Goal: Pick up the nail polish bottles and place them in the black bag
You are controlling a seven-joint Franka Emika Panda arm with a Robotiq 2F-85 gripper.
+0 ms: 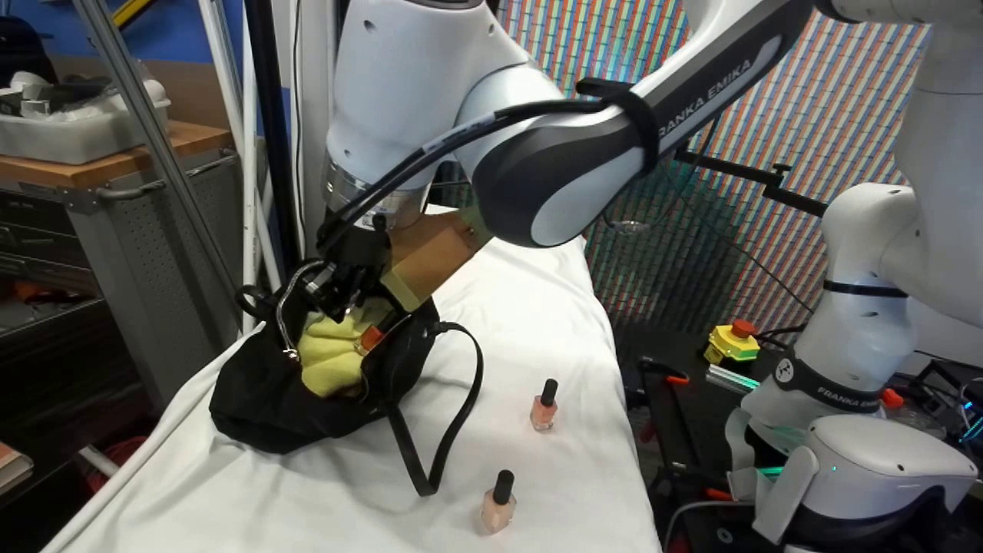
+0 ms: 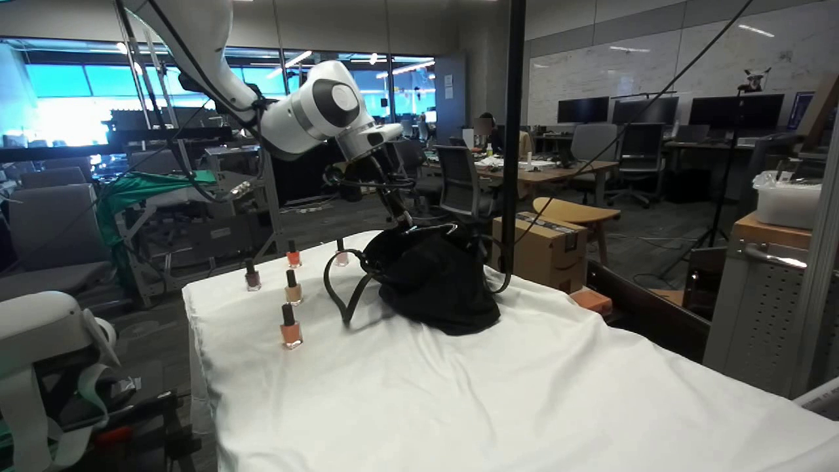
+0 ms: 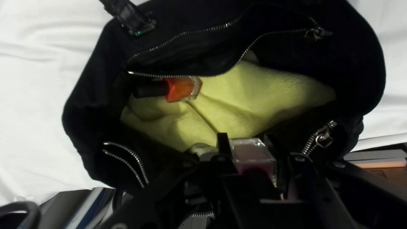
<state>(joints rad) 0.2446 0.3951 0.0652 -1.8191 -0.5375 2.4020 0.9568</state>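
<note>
My gripper is over the open mouth of the black bag, also seen in an exterior view. In the wrist view the fingers are shut on a pinkish nail polish bottle, its base pointing into the bag. The bag's yellow-green lining shows. An orange bottle with a black cap lies inside on the lining. Two pale peach bottles stand on the white cloth. An exterior view also shows an orange one, a dark one and a pale one.
A looped strap spreads on the cloth between bag and bottles. A brown box-like shape shows beside the gripper. A second white arm stands past the table edge. A black pole rises near the bag in an exterior view.
</note>
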